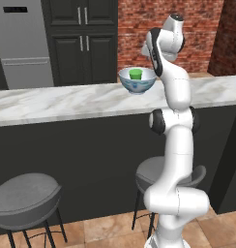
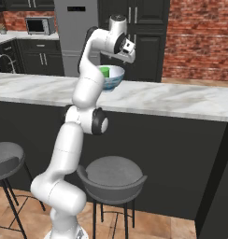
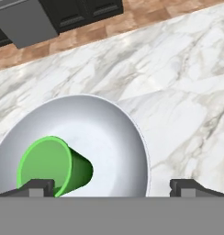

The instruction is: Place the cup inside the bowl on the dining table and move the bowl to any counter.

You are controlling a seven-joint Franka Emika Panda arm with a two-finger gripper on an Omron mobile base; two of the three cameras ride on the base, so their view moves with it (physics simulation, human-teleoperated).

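While the long marble dining table (image 1: pixel 66 104) stretches across both base views above its flat black front, 2 grey bar stools (image 1: pixel 25 198) stand beside it on the tiled floor. Above that marble top the white Franka arm (image 1: pixel 175 140) reaches to the blue-patterned bowl (image 1: pixel 137 81), which rests on the surface. Inside the bowl the green cup (image 3: pixel 52 166) stands upright. Seen from the hand camera, the gripper (image 3: pixel 111 186) has its 2 fingertips spread wide, one by the cup, the other just outside the bowl's rim.
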